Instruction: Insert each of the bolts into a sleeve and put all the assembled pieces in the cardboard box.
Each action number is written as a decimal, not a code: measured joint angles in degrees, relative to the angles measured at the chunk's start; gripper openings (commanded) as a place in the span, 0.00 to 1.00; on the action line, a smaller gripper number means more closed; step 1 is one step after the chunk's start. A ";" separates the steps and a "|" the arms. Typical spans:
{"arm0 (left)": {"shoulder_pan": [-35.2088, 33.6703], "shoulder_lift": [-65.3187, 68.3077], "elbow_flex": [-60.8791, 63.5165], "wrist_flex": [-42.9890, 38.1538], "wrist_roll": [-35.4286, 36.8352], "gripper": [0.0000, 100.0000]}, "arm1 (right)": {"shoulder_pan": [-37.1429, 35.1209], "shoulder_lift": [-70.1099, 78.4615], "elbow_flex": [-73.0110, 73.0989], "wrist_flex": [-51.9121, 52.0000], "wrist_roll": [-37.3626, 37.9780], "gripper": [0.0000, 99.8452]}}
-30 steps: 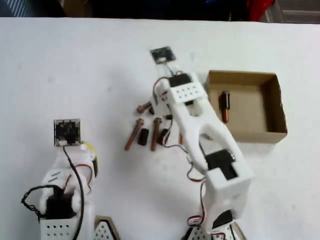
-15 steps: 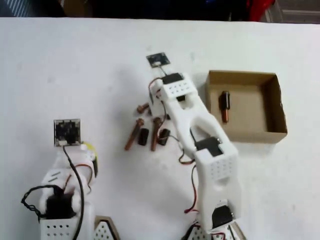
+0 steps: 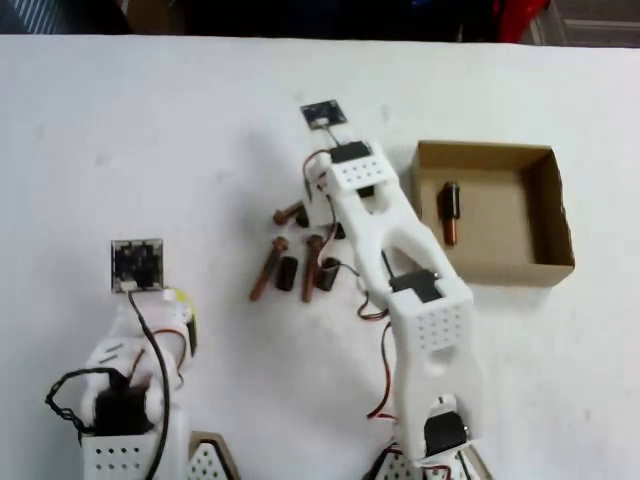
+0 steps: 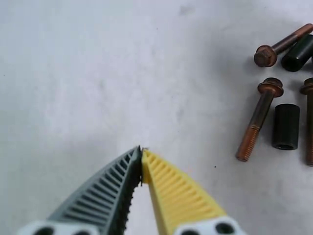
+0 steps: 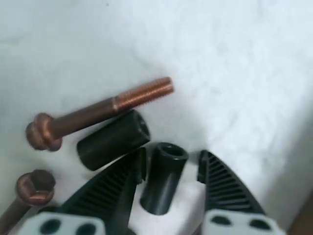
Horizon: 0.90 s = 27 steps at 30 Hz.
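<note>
Nearest the bases, the left gripper (image 4: 141, 150) hangs over the bare table (image 4: 98, 73) with its grey and yellow fingers pressed together and nothing between them. It sits well apart from the parts, so it poses little risk for now.

Farther out, 4 loose bolts (image 3: 268, 267) lie in a tight cluster. At the far side of that cluster the right gripper (image 5: 172, 153) is spread around 1 black sleeve (image 5: 163, 182). The sleeve sits between the jaws, close against 1 finger with a gap at the other, so it is bracketed but not clamped. That off-centre fit is the main hazard: as the jaws close, the round sleeve is likely to roll or tilt and could slip out instead of seating squarely.

A second sleeve (image 5: 113, 140) lies just beside the nearer finger, with a long bolt (image 5: 98, 113) right behind it. A sideways shift on closing could knock both and scatter the cluster, making later picks harder.

Farthest off, the cardboard box (image 3: 545, 215) holds 1 assembled piece (image 3: 450, 212). A weak pinch could also drop the sleeve on the way to a bolt
</note>
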 measured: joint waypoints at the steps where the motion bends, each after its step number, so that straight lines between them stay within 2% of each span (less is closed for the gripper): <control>1: 0.00 0.00 0.00 0.00 0.00 0.03 | 0.00 0.18 -0.26 0.00 0.00 0.01; 4: 0.00 0.00 0.00 0.00 0.00 0.03 | 0.18 0.70 -0.70 0.00 0.00 0.07; 9: 0.00 0.00 0.00 0.00 0.00 0.03 | 0.18 0.70 -0.79 0.00 0.00 0.01; 16: 0.00 0.00 0.00 0.00 0.00 0.03 | 0.18 0.35 -0.88 0.44 0.00 0.02; 27: 0.00 0.00 0.00 0.00 0.00 0.03 | -0.18 -10.99 -0.70 10.29 0.00 0.02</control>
